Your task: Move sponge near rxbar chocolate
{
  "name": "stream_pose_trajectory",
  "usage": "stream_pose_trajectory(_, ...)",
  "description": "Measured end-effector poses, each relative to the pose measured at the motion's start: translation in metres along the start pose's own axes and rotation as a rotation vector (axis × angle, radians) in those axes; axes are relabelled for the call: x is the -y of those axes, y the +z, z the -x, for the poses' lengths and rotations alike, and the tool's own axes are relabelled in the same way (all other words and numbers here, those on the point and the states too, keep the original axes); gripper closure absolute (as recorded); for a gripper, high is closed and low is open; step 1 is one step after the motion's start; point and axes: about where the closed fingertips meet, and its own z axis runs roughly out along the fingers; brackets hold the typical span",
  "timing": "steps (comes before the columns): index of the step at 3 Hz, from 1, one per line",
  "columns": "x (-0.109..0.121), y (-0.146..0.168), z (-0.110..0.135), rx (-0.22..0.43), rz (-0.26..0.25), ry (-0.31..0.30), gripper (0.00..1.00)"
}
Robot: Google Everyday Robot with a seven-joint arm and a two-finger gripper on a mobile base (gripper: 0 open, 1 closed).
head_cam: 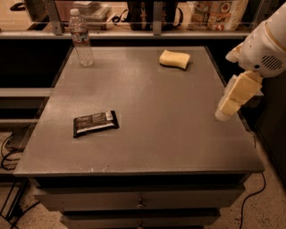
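Note:
The pale yellow sponge [174,59] lies near the far right of the grey table top. The dark rxbar chocolate [95,123] lies flat at the left front of the table, far from the sponge. My gripper [228,107] hangs over the table's right edge, in front of and to the right of the sponge, and holds nothing.
A clear water bottle [81,38] stands upright at the far left corner. The grey table [147,147] has drawers below its front edge. A shelf with bags and boxes [219,13] runs behind the table. Cables lie on the floor at left.

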Motion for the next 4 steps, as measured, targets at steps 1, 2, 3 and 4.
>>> stream_pose_trajectory(1, 0.000, 0.000, 0.000, 0.000, 0.000, 0.000, 0.00)
stream_pose_trajectory(2, 0.009, 0.006, 0.004, 0.058, -0.014, 0.040, 0.00)
stream_pose_trajectory(3, 0.031, 0.019, 0.016, 0.183, -0.040, 0.122, 0.00)
stream_pose_trajectory(4, 0.092, 0.051, 0.063, 0.363, -0.056, 0.154, 0.00)
